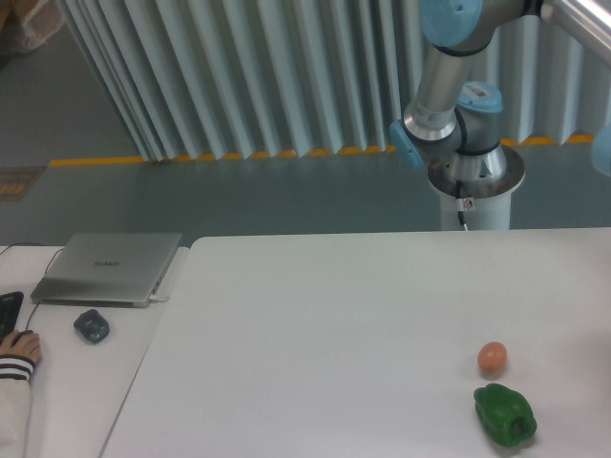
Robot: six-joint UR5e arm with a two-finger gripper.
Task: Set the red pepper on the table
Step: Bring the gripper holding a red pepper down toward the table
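The red pepper is out of view. The white table fills the lower part of the frame. Only the arm's base and lower links show at the upper right; another link leaves the frame at the top right. The gripper itself is outside the picture, so its state does not show.
A green bell pepper lies near the table's front right, with a small orange-pink ball just behind it. On the narrower desk at left sit a closed laptop, a mouse and a person's hand.
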